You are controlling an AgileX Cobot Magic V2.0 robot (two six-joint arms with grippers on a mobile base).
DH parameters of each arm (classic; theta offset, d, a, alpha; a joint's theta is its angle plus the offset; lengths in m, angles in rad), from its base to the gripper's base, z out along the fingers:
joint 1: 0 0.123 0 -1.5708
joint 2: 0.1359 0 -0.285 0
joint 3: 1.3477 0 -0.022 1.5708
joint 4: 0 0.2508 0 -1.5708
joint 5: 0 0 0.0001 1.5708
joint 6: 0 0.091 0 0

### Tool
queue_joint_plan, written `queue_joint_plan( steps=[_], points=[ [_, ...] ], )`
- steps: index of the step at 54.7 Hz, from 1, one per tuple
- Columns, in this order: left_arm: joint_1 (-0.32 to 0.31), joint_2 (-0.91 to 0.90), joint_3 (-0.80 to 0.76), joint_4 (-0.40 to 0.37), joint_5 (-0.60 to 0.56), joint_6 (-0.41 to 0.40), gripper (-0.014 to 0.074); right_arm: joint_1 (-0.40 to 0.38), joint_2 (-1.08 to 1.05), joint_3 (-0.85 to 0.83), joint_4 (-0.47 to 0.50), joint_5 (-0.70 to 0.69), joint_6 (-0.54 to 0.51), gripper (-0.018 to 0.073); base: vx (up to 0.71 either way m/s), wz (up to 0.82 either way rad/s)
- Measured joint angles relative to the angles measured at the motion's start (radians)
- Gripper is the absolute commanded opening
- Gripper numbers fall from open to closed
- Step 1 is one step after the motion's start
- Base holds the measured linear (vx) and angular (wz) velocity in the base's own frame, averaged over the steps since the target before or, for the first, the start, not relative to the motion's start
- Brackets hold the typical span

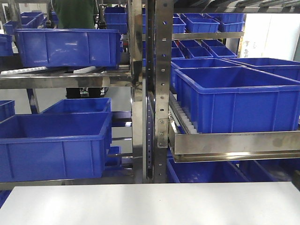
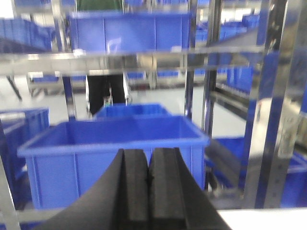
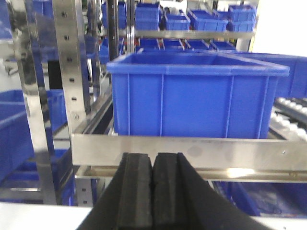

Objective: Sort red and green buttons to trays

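The red and green buttons and the trays are out of view in all three views. My left gripper (image 2: 149,165) shows in the left wrist view with its black pads pressed together and nothing between them, pointing at a blue crate (image 2: 115,143) on the rack. My right gripper (image 3: 153,167) shows in the right wrist view, also shut with nothing held, pointing at a steel shelf rail (image 3: 192,151) below another blue crate (image 3: 196,93). Only a bit of my right gripper appears in the front view, at the right edge.
A steel rack with upright posts (image 1: 161,93) stands just behind the white table (image 1: 150,204). Deep blue crates fill its shelves at left (image 1: 54,145), upper left (image 1: 68,47) and right (image 1: 234,98). A person in a green top (image 1: 75,14) stands behind the rack.
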Motion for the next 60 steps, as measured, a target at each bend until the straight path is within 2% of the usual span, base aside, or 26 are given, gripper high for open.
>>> queue_joint_plan(
  steps=[6,11,22,28,34,41,52,60],
  points=[
    [0.000,0.036,0.000,0.000,-0.007,0.000,0.0094,0.000,0.016,0.000,0.000,0.000,0.000,0.0080,0.00,0.00],
    [-0.001,0.047,0.000,0.000,-0.008,0.000,0.0179,0.000,0.018,0.000,0.001,0.000,0.000,0.0186,0.00,0.00],
    [-0.001,0.050,0.000,0.000,-0.011,0.000,0.0455,0.000,0.018,0.000,0.001,-0.002,0.008,0.0576,0.00,0.00],
    [-0.001,0.050,0.000,0.000,-0.010,0.000,0.0556,0.000,0.018,0.000,0.001,-0.016,0.019,0.0726,0.00,0.00],
    [-0.001,0.051,0.000,0.000,-0.004,0.000,0.0589,0.000,0.018,0.000,0.019,-0.066,0.055,0.0727,0.00,0.00],
    [-0.001,0.051,0.000,0.000,0.025,-0.005,0.0587,0.023,0.051,0.052,0.008,-0.207,0.099,0.0699,0.00,0.00],
    [-0.001,0.052,0.000,0.000,0.041,-0.035,0.0587,0.141,0.233,0.337,-0.129,-0.439,0.114,0.0616,0.00,0.00],
    [-0.001,0.052,0.000,0.000,0.043,-0.037,0.0587,0.179,0.430,0.488,-0.175,-0.717,0.116,0.0575,0.00,0.00]
  ],
)
